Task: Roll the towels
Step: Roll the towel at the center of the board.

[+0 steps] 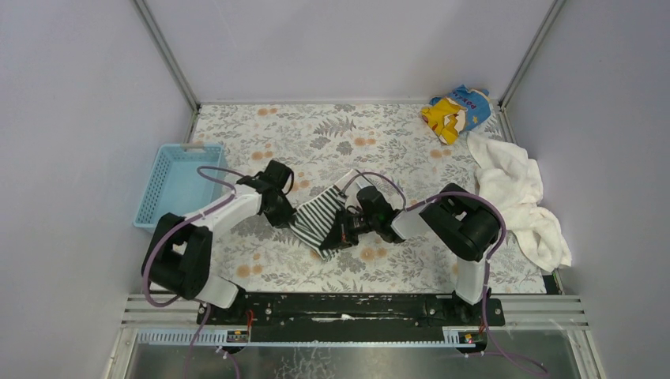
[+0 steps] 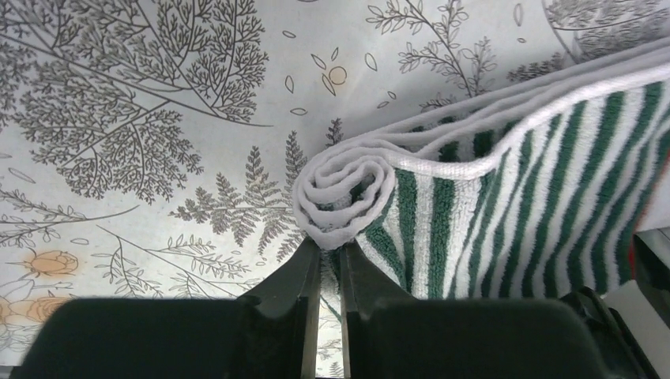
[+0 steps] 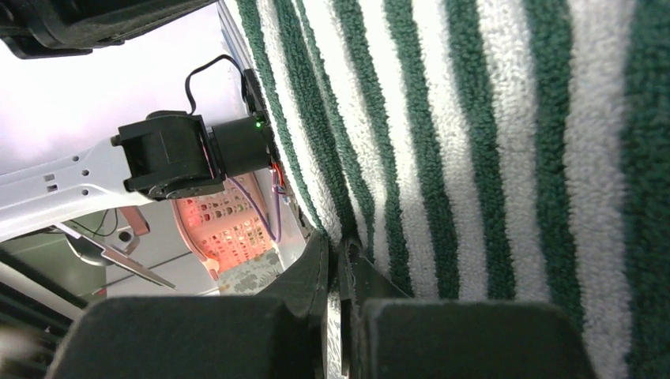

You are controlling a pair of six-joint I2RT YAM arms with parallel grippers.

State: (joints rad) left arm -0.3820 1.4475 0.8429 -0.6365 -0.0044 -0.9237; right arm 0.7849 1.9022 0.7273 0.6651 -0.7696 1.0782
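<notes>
A small green-and-white striped terry towel (image 1: 316,219), rolled at 1 end, lies mid-table on the floral-patterned table (image 1: 332,134) between 2 grippers. The left gripper (image 2: 329,249) narrowly pinches the roll; the right gripper (image 3: 340,245) clamps the opposite edge.

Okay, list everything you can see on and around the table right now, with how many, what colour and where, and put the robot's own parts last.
striped towel: one, dark green and white, table centre, between the two grippers, one end rolled into a coil
white towel: one, plain white, crumpled along the right edge
printed cloth: one, yellow and blue, far right corner
basket: one, light blue, left edge of the table, nothing in it
table: one, pale cover with grey leaves and orange flowers
left arm: one, white and black, reaching in from the left
right arm: one, white and black, reaching in from the right
left gripper: one, black, shut on the striped towel's rolled end
right gripper: one, black, shut on the striped towel's edge
</notes>
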